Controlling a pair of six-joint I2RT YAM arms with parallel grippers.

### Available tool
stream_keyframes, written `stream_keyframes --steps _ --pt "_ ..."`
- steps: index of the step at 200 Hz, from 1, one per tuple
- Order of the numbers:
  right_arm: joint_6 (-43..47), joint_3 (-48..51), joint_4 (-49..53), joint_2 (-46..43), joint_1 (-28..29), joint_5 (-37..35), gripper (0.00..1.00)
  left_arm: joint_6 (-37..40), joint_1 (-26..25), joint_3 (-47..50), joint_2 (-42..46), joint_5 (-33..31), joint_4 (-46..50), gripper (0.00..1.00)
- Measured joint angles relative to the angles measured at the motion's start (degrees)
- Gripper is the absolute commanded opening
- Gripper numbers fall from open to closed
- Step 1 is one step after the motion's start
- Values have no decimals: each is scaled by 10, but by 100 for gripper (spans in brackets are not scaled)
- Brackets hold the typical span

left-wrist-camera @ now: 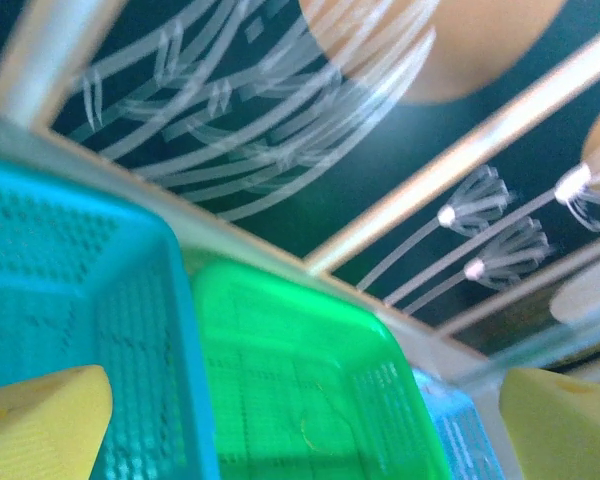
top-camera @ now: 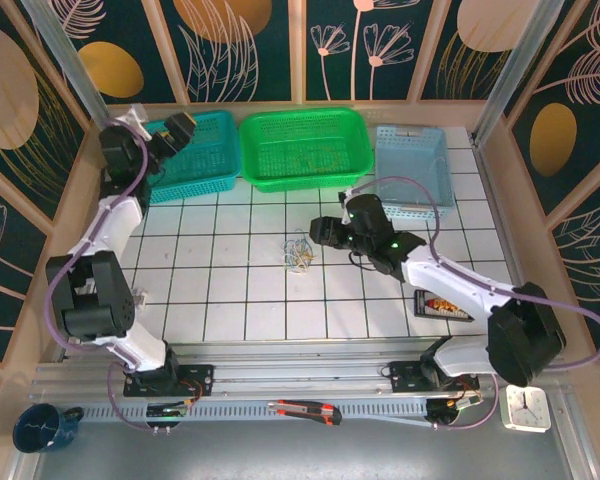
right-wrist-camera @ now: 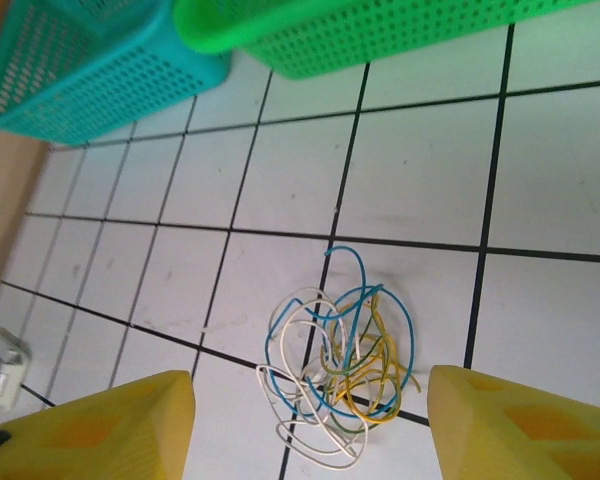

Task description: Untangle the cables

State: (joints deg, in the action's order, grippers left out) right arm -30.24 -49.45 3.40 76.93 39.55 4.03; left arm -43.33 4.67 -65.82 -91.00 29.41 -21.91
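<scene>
We find the cables [top-camera: 298, 252] [right-wrist-camera: 335, 375], a small knot of thin white, yellow and blue wire loops, lying flat on the tiled table [top-camera: 230, 300] directly in front of the middle of the green basket [top-camera: 300, 184] and well clear of its front rim. The colours are interlaced throughout but a loose wire already lies in the green basket. We therefore judge the task to be under way, at the approach to a further grasp. The right gripper [top-camera: 320, 232] hangs in front of the green basket's right half, just beside the knot. In its wrist view the right gripper [right-wrist-camera: 308, 400] has its yellow pads [right-wrist-camera: 130, 425] standing apart, with nothing between them but the wires on the tiles beyond. Those fingers are spread and hold nothing. The left gripper [top-camera: 180, 128] is raised over the teal basket [top-camera: 190, 190], which stands just beside the green basket on its left. Its fingers are fully spread and empty, and its wrist camera looks across the green basket [left-wrist-camera: 310, 380] toward the back wall. In our judgement, the next move calls for the right gripper to descend and close on a single outlying loop. The white strands at the edge of the knot look the most accessible. The left arm must come forward from the baskets to take or pin a second colour, so the two can be pulled apart.
</scene>
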Motion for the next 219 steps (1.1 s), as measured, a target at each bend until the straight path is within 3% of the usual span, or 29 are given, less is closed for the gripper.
stream_keyframes --steps 63,96,219 --pt "15 -63 12 95 26 -10 61 -71 -110 268 125 -2 -106 99" --pt "15 -90 22 129 30 -12 61 -95 -134 361 167 -18 -125 99" --pt "14 -158 71 208 48 -52 51 -106 -135 393 181 -30 -160 99"
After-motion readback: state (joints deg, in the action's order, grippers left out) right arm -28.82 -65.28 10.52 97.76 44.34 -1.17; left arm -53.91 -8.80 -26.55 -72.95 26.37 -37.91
